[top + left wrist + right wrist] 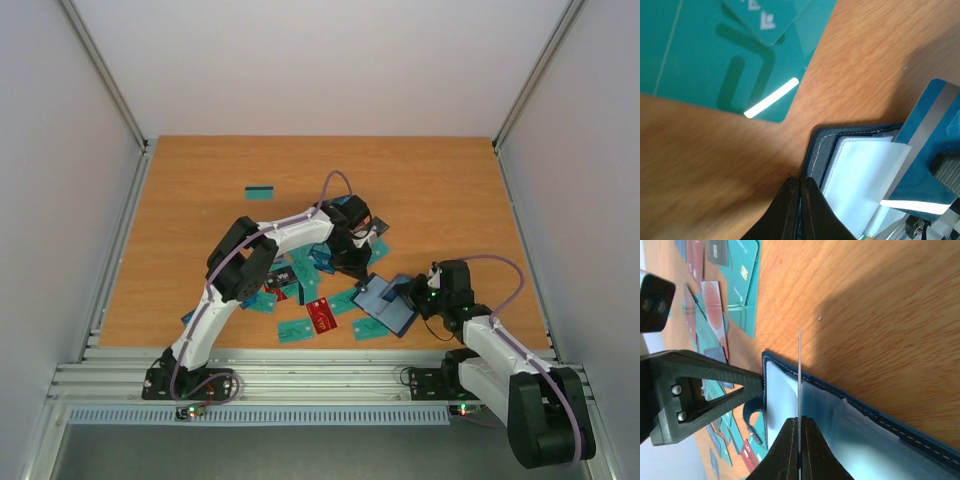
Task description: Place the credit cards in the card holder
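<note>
The card holder (385,305) lies open on the table, navy outside with pale clear pockets (860,175) inside. My left gripper (801,179) is shut on its far-left edge (763,371), low over the table (362,272). My right gripper (799,419) is shut on a blue credit card with a grey stripe (925,145). That card shows edge-on (799,365) in the right wrist view, standing upright over the holder's pocket with its lower edge at the pocket opening. Other credit cards, teal (297,330), red (322,316) and dark, are scattered left of the holder.
One teal card (260,192) lies apart at the back left. Two large teal cards (730,55) sit just beyond the holder's corner. More cards (742,270) lie beyond the left gripper. White walls and a metal rail (300,375) border the table.
</note>
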You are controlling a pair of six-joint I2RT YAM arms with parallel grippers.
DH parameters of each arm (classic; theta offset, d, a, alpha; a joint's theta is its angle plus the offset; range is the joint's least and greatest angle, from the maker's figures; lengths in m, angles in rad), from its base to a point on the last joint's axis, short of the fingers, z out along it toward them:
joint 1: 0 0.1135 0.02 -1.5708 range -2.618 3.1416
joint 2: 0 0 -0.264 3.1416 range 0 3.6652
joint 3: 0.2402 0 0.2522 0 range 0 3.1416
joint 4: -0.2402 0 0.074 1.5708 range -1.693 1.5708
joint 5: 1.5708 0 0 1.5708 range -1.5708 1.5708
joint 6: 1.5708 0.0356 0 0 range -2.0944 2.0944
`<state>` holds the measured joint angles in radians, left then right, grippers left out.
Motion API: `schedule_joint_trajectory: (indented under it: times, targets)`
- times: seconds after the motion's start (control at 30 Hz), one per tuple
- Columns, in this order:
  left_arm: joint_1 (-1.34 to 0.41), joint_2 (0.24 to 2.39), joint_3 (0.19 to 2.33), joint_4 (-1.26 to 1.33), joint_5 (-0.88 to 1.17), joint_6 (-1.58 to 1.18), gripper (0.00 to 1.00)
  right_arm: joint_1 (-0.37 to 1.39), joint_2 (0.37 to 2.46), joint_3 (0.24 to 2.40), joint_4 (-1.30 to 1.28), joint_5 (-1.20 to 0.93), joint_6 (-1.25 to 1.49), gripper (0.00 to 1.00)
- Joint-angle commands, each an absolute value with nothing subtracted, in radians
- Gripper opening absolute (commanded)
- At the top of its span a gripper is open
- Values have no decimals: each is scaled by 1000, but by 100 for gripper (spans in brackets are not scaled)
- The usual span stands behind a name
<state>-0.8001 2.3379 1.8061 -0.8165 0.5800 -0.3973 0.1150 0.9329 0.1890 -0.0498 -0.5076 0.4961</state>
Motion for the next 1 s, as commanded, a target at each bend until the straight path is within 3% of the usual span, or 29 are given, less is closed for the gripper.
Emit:
schedule_joint_trajectory:
  times: [0.0,0.47,0.67,0.97]
  targets:
    - [-780,2317,1726,-861,454,-434,5,124,972,177,-3,-495,513,1]
    - [-730,2224,1616,-759,445,-467,5,140,1005,438,-600,-558,377,1]
    - [-730,2219,1604,-740,465,-470,5,195,1029,446,-615,-543,402,1]
    - [-730,2176,1553,-706,498,-436,6,227,1224,442,-416,-511,358,1]
